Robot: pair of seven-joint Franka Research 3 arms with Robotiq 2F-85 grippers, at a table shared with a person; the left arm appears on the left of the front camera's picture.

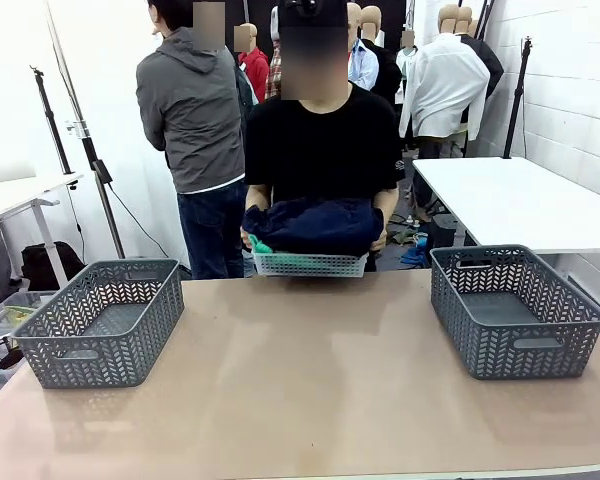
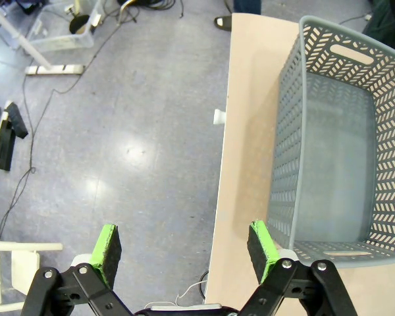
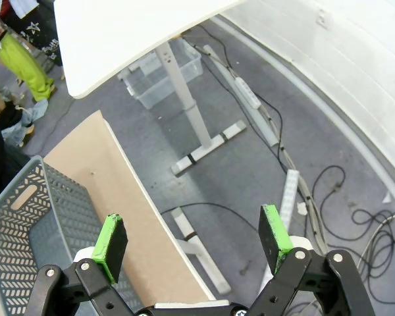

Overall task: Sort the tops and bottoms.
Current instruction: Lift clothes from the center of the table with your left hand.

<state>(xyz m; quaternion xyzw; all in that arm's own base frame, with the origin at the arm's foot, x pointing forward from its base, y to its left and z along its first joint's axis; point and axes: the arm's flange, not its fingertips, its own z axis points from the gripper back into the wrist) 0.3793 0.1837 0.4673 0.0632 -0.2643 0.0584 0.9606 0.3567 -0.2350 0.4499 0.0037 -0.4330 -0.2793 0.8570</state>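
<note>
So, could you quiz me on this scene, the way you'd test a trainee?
1. True or false: the left grey basket and the right grey basket both hold clothes.
2. Who holds the white basket of dark clothes: A the person, B a robot arm, C nobody?
3. Fill in: the left end effector and the right end effector both stand ____.
Key: 1 false; 2 A; 3 open.

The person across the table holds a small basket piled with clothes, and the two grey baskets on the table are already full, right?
Not quite. The left grey basket and the right grey basket are both empty, as the front view shows. The person does hold a small basket piled with clothes.
</note>
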